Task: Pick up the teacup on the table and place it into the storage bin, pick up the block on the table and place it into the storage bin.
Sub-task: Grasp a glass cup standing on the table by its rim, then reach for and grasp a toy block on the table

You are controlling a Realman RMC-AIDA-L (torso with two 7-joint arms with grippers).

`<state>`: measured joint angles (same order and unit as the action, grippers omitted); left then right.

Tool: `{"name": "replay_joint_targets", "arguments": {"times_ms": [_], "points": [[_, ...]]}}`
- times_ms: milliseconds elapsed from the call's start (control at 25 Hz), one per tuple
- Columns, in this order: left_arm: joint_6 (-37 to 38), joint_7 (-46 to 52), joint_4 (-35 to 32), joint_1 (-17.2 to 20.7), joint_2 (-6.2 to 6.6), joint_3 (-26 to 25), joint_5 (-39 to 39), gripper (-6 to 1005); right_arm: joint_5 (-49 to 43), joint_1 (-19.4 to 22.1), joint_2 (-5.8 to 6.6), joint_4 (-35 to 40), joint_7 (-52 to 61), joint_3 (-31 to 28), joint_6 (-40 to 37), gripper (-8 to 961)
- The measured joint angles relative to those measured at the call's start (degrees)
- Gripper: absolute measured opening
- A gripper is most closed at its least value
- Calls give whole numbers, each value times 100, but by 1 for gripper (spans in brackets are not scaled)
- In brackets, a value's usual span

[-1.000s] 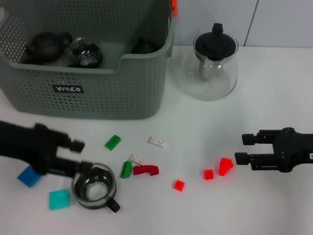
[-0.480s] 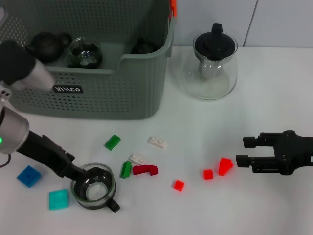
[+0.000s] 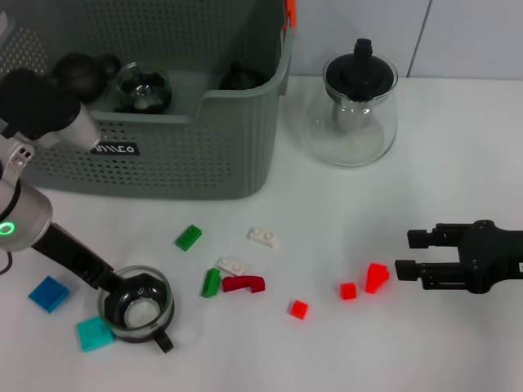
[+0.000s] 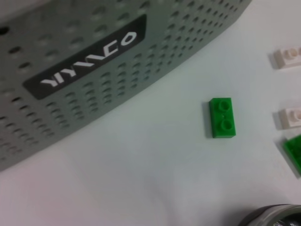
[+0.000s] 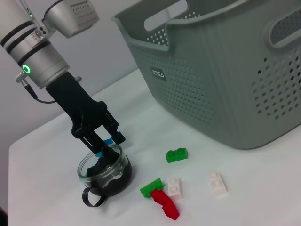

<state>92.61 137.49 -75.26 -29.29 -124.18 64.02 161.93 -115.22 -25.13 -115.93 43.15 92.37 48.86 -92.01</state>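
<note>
The glass teacup (image 3: 135, 309) with a black handle sits at the front left of the table, its rim touching a teal block (image 3: 92, 333). My left gripper (image 3: 122, 290) is still open at the teacup's rim, one finger inside and one outside, as the right wrist view shows for the left gripper (image 5: 101, 146) and the teacup (image 5: 104, 172). The grey-green storage bin (image 3: 204, 147) stands behind, holding dark teapots. Loose blocks lie around: green (image 3: 188, 237), white (image 3: 263, 237), dark red (image 3: 243, 283), red (image 3: 376, 276). My right gripper (image 3: 413, 253) is open, just right of the red blocks.
A clear glass teapot (image 3: 353, 102) with a black lid stands right of the bin. A blue block (image 3: 47, 292) lies at the far left. The left wrist view shows the bin's labelled wall (image 4: 87, 61), a green block (image 4: 221, 117) and the teacup rim (image 4: 275, 216).
The left gripper has turned down onto the teacup's rim and shifted the cup left toward the teal block. The right gripper has barely moved.
</note>
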Motion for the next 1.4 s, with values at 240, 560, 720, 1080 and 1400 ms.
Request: {"name": "replay_joint_targets", "arguments": {"times_ms": [240, 560, 720, 1080, 1400], "points": [[75, 45, 74, -36, -16, 235, 0, 553, 0, -10, 0, 0, 0, 0, 0, 737], [56, 292, 550, -283, 9, 113, 20, 473, 0, -27, 0, 0, 0, 0, -1, 738], [82, 311, 576, -345, 37, -68, 24, 392, 0, -42, 0, 0, 0, 0, -1, 737], [393, -72, 860, -508, 217, -855, -334, 149, 0, -26, 0, -1, 0, 1, -3, 738], [1961, -1972, 2793, -952, 1083, -3294, -2626, 39, 0, -9, 0, 0, 0, 1, -1, 737]]}}
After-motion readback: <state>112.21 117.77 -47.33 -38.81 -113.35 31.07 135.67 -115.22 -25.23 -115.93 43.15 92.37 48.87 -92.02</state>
